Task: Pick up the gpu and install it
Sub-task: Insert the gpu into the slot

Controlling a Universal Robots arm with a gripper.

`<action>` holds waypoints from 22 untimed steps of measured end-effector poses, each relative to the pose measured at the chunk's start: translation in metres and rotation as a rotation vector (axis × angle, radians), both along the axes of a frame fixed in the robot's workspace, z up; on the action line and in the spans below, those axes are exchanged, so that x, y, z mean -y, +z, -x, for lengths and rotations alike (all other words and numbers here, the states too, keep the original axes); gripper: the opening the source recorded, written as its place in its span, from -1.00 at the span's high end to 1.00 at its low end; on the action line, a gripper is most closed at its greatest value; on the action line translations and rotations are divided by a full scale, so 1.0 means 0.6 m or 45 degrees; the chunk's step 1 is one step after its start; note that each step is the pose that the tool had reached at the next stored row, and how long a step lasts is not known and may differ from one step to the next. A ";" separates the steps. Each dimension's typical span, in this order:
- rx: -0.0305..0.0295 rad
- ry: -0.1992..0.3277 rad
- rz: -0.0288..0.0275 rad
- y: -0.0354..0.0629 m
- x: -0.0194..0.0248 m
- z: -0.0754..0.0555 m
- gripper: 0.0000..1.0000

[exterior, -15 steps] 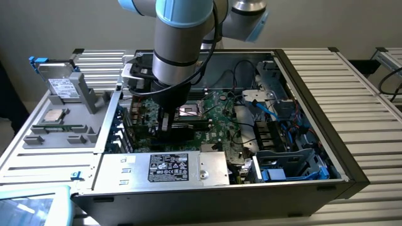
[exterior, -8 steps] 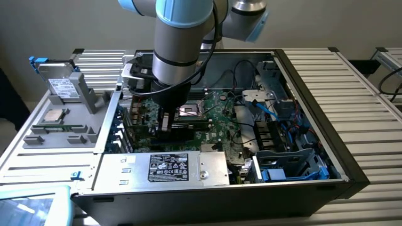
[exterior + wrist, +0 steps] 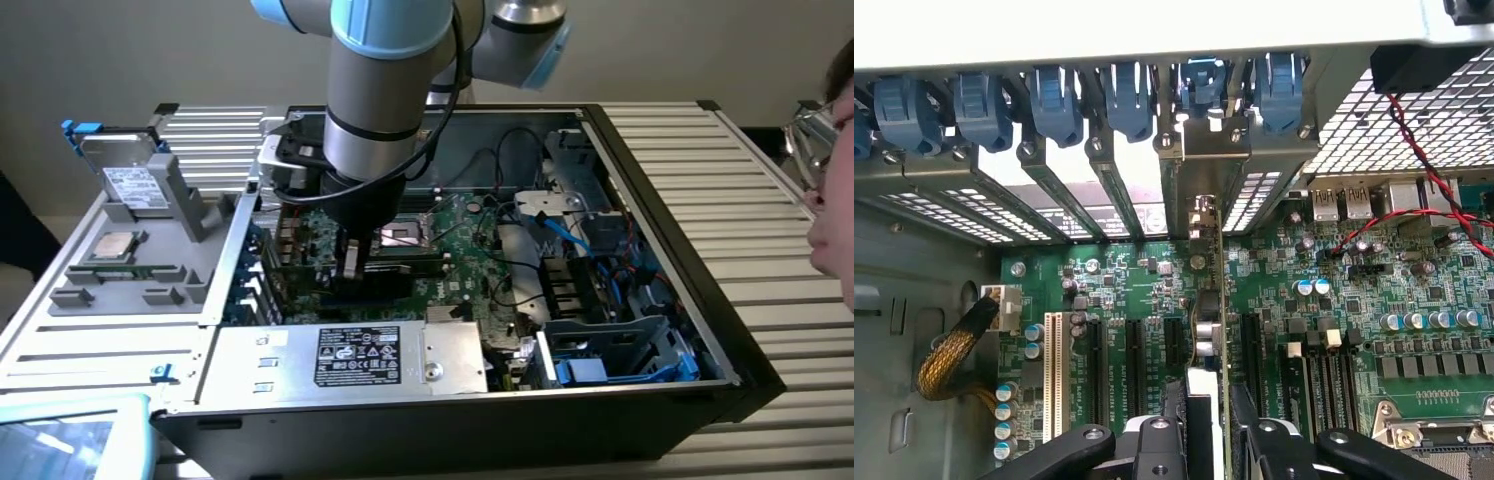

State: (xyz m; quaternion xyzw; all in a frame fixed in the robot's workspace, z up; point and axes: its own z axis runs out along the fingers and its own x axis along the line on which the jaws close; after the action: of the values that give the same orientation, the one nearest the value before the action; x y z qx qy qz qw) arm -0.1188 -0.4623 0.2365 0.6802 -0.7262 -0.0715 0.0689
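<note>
While the fingers (image 3: 1159,445) clamp it, the gpu (image 3: 1206,300) stands edge-on inside the computer case (image 3: 694,260).

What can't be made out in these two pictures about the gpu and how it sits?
- Exterior view: the gpu is mostly hidden behind the arm and the tool.
- Wrist view: the gpu is seen edge-on, so its faces are unreadable.
- Wrist view: whether its bottom edge is seated in the motherboard slot is hidden by the card itself and the tool.
</note>
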 end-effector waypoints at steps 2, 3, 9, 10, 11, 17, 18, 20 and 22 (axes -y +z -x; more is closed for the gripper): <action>0.0000 0.000 0.0000 0.000 0.0000 0.000 0.44; 0.0000 0.000 0.0000 0.000 0.0000 0.000 0.44; 0.0000 0.000 0.0000 0.000 0.0000 0.000 0.44; 0.0000 0.000 -0.0001 0.000 0.0000 0.000 0.44; 0.0000 0.000 0.0000 0.000 0.0000 0.000 0.44; 0.0006 0.000 -0.0013 0.003 -0.0001 0.000 0.44; 0.0006 0.000 -0.0012 0.004 -0.0002 0.000 0.44; 0.0002 0.000 -0.0007 0.005 -0.0002 0.000 0.44; 0.0004 0.000 -0.0007 0.006 0.0000 0.000 0.44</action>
State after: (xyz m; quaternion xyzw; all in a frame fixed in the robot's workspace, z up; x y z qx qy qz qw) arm -0.1187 -0.4623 0.2403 0.6803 -0.7262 -0.0716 0.0686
